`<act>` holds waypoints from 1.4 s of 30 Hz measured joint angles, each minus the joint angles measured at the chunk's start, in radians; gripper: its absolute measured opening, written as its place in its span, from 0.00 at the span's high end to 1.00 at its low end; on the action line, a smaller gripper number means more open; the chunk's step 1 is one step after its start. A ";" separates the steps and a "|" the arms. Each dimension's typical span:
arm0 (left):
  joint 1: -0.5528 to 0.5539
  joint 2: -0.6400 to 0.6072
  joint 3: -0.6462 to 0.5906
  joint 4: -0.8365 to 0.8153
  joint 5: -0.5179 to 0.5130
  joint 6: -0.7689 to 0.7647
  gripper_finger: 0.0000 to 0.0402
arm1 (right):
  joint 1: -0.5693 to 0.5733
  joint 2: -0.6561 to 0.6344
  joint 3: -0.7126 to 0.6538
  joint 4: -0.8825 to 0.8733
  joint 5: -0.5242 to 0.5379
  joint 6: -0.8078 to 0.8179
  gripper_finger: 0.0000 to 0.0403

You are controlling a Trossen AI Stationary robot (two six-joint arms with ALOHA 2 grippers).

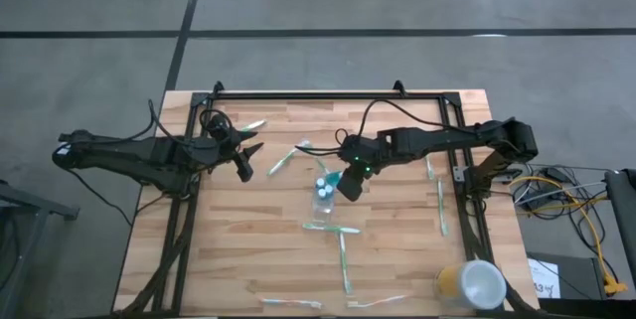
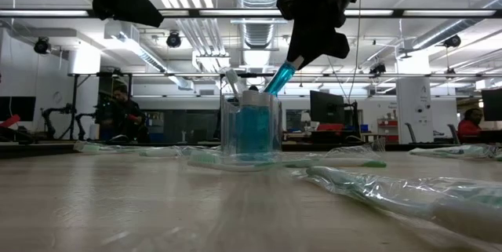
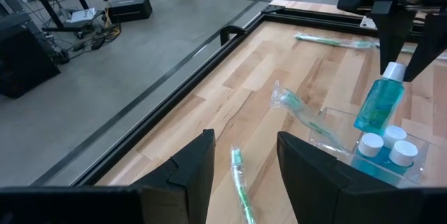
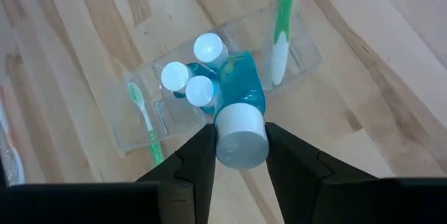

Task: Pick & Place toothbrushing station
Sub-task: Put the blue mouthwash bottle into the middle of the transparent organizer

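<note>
Pale wooden table [image 1: 248, 249], planked, smooth and matt. Clear glossy plastic cup [image 2: 251, 130]. Translucent blue plastic tube [image 4: 241, 91], smooth white round cap [image 4: 241, 137]. Thin toothbrushes in crinkled, shiny clear wrap [image 2: 408, 193]. Matt black metal frame [image 1: 328, 95] along the far table edge. Dull dark plastic gripper fingers [image 4: 195, 165]. Yellow cup [image 1: 467, 284], white top, near right.

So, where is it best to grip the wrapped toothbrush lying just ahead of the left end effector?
Probably mid-handle, straight down from above, with the left end effector astride it: the toothbrush lies flat on the table, thin, so only its narrow sides offer a hold.
</note>
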 joint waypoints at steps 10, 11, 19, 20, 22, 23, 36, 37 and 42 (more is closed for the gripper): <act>0.000 0.000 0.000 0.000 0.000 0.000 0.60 | 0.000 0.006 0.000 -0.001 -0.003 0.000 0.72; 0.000 0.000 0.000 0.000 0.000 0.000 0.60 | 0.000 0.009 0.000 -0.001 -0.008 0.000 0.72; 0.000 0.000 0.000 0.000 0.000 0.000 0.60 | 0.000 0.007 -0.002 -0.037 -0.030 0.010 0.73; 0.000 0.000 0.000 0.000 0.000 0.000 0.60 | 0.000 0.004 0.002 -0.055 -0.030 0.012 0.72; 0.000 0.000 0.000 0.000 0.000 0.000 0.60 | 0.000 -0.005 0.006 -0.082 -0.028 0.012 0.72; 0.000 0.000 0.000 0.000 0.000 0.000 0.60 | 0.000 -0.009 0.006 -0.086 -0.027 0.013 0.72; 0.000 0.000 0.000 0.000 0.000 0.000 0.60 | 0.008 -0.011 0.006 -0.073 -0.031 0.012 0.72; 0.000 0.000 0.000 0.000 0.000 0.000 0.60 | 0.009 -0.011 0.006 -0.073 -0.031 0.012 0.72; 0.000 0.000 0.000 0.000 0.000 0.000 0.60 | 0.008 -0.011 0.006 -0.075 -0.030 0.012 0.72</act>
